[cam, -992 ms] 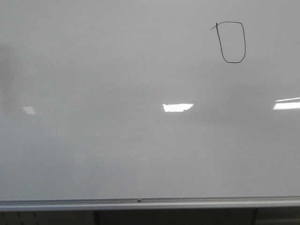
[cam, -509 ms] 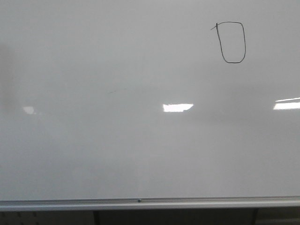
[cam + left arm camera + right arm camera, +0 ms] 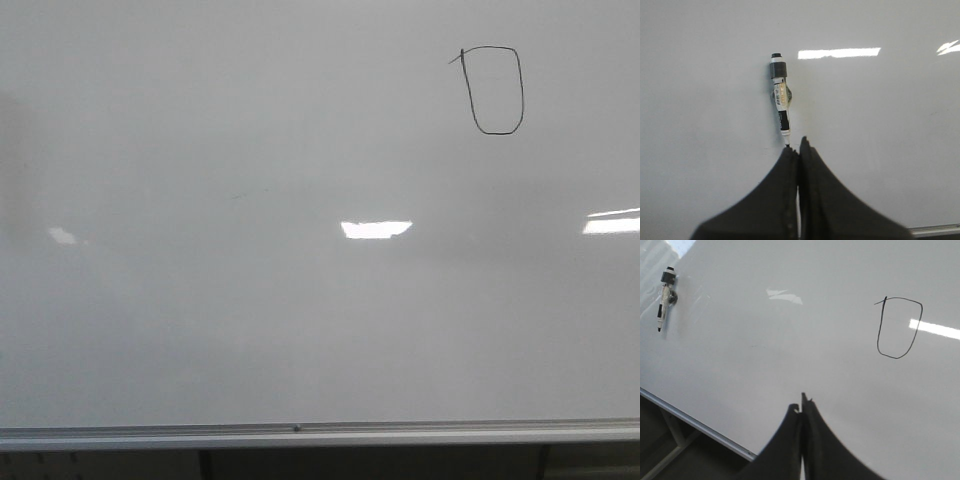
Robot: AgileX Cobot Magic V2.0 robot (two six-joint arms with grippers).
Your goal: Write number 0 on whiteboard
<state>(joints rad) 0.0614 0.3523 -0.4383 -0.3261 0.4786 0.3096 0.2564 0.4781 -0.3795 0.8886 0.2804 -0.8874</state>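
Note:
The whiteboard (image 3: 250, 320) fills the front view, with a silver rail along its lower edge. The number 0 (image 3: 521, 90) is a thin black loop at its upper right, with a short tick at its upper left corner. It also shows in the right wrist view (image 3: 879, 335). A black-and-white marker (image 3: 780, 100) hangs on the board. My left gripper (image 3: 798, 147) is shut and empty, its tips just below the marker's tip. My right gripper (image 3: 801, 406) is shut and empty, away from the 0. Neither gripper shows in the front view.
The marker also shows in the right wrist view (image 3: 664, 295), far from the 0. Bright light glints (image 3: 375, 229) lie on the board. The silver rail (image 3: 300, 434) runs along the bottom, with dark frame legs below it.
The middle glint on the board now reaches slightly further left. The 0 and the board are unchanged.

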